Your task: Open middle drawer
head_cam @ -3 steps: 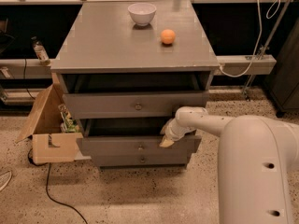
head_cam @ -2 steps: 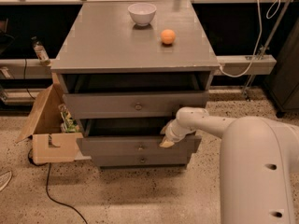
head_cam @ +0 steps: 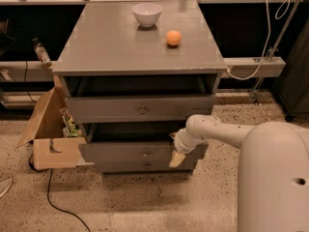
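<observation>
The grey cabinet has three drawers. The middle drawer has a flat grey front and a small brass knob. It stands pulled out a little, with a dark gap above its front. My gripper is at the right part of that front, right of the knob, and its pale tip hangs down over the front's lower edge. My white arm reaches in from the lower right. The top drawer also stands slightly out. The lowest drawer sits below.
A white bowl and an orange sit on the cabinet top. An open cardboard box stands against the cabinet's left side. A black cable lies on the speckled floor. A rail with a white cord runs behind on the right.
My gripper's tip has dropped a little lower along the middle drawer's front. The drawer itself looks much the same.
</observation>
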Motion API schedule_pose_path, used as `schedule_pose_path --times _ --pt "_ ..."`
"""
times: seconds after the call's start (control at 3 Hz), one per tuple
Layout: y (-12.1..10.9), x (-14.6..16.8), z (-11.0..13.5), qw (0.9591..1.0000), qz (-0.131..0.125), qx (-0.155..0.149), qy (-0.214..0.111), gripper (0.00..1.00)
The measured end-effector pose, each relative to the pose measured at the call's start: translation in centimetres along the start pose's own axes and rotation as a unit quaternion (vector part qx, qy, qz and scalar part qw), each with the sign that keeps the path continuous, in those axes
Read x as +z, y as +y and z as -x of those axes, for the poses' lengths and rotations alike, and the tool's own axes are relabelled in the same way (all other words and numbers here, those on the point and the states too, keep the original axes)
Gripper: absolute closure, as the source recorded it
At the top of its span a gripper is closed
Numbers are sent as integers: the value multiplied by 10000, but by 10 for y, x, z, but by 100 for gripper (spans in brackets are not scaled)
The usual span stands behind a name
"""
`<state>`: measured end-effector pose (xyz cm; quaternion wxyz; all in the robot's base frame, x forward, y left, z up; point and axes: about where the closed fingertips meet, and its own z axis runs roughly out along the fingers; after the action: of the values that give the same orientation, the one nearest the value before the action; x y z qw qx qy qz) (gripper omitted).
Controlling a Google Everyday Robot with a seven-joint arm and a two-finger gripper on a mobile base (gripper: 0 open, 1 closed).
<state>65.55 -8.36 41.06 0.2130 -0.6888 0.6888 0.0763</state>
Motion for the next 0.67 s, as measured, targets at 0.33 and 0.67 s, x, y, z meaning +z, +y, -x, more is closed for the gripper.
schedule_pose_path --times 0.33,0.67 --pt "21 -3 -2 9996 232 99 94 0" --pt "43 9 -4 9977 630 175 199 18"
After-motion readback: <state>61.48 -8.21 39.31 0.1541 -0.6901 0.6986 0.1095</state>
